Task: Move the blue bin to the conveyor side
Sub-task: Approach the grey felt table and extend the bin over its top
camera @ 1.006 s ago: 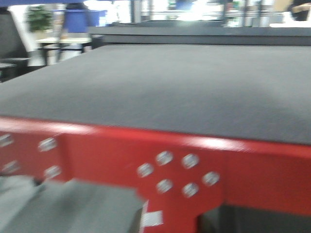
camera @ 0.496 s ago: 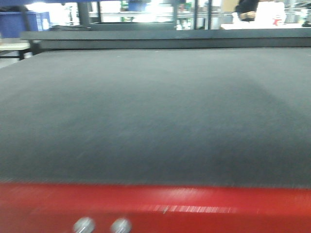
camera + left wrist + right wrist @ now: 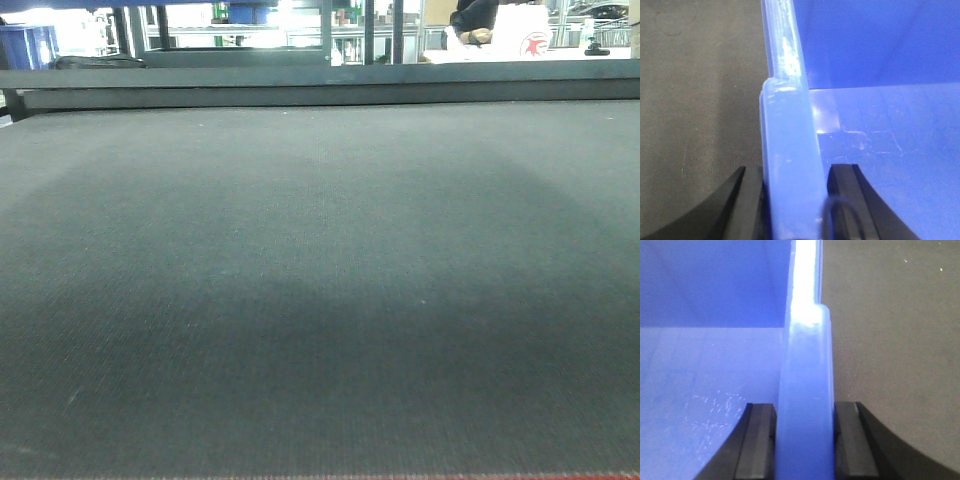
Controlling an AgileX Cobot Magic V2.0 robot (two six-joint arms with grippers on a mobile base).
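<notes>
The blue bin (image 3: 880,150) fills both wrist views, with its glossy inside floor and thick rim showing. My left gripper (image 3: 796,175) is shut on the bin's left rim, one black finger outside and one inside. My right gripper (image 3: 805,412) is shut on the blue bin (image 3: 705,380) at its right rim in the same way. Dark grey woven surface lies just outside each wall (image 3: 700,90) (image 3: 890,340). In the front view the conveyor side (image 3: 320,280) is a wide dark textured belt filling the frame. A blue edge of the bin shows there at the top left, but not the grippers.
A dark metal rail (image 3: 320,85) runs along the belt's far edge. Behind it stand shelves, a blue crate (image 3: 25,45) at the back left and a person (image 3: 475,20) at the back right. A thin red strip (image 3: 480,477) shows at the bottom edge.
The front view has advanced over the belt. The red bolted frame has sunk out of the bottom of the picture, and the belt now fills it.
</notes>
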